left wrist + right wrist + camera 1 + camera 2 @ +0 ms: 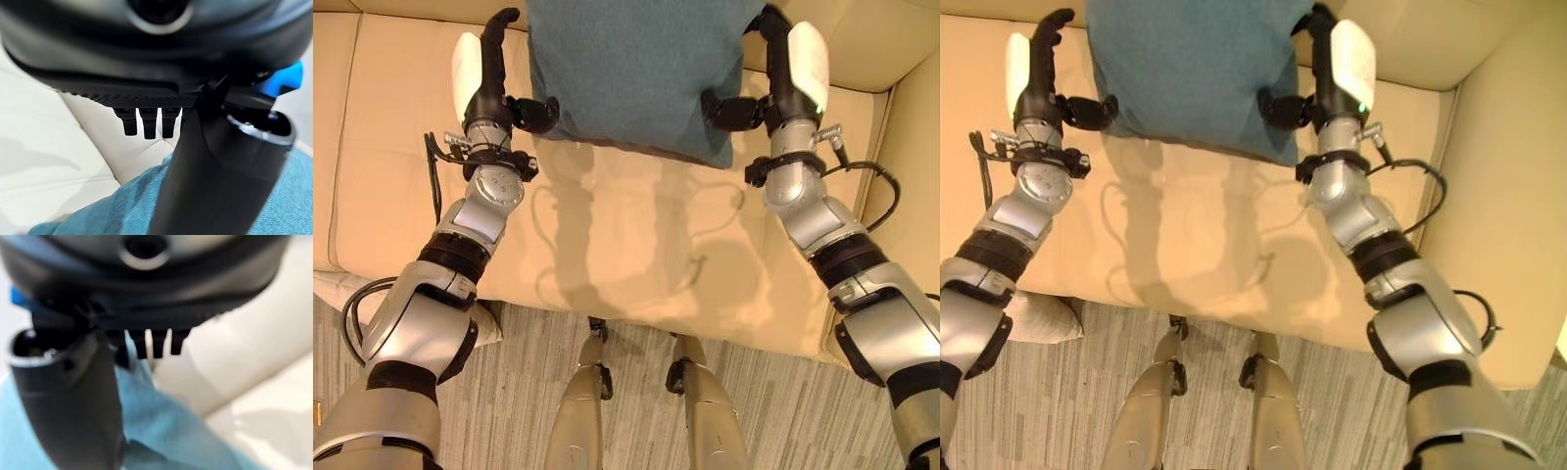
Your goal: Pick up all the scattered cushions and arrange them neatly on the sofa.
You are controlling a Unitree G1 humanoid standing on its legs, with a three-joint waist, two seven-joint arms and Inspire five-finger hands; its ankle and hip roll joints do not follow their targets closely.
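- A big blue-green cushion (631,73) sits at the top middle of the head views, over the cream sofa (636,255).
- The left hand (489,83) is on the cushion's left edge and the right hand (783,78) is on its right edge.
- On each hand the thumb pokes in against the front of the cushion. The fingers reach up along the side. So both hands squeeze the cushion between them.
- I think two hands are used because the cushion is wide and soft. One hand would let it flop.
- The cushion looks held up flat, facing the robot, near the sofa's back rest at the top of the frame.
- Its lower edge runs left to right and dips a little at the right. The top is cut off, so I cannot tell which way is its long side.
- A pale cushion (333,289) peeks out at the lower left, on the grey floor (773,411) beside the sofa. It probably needs picking up too.
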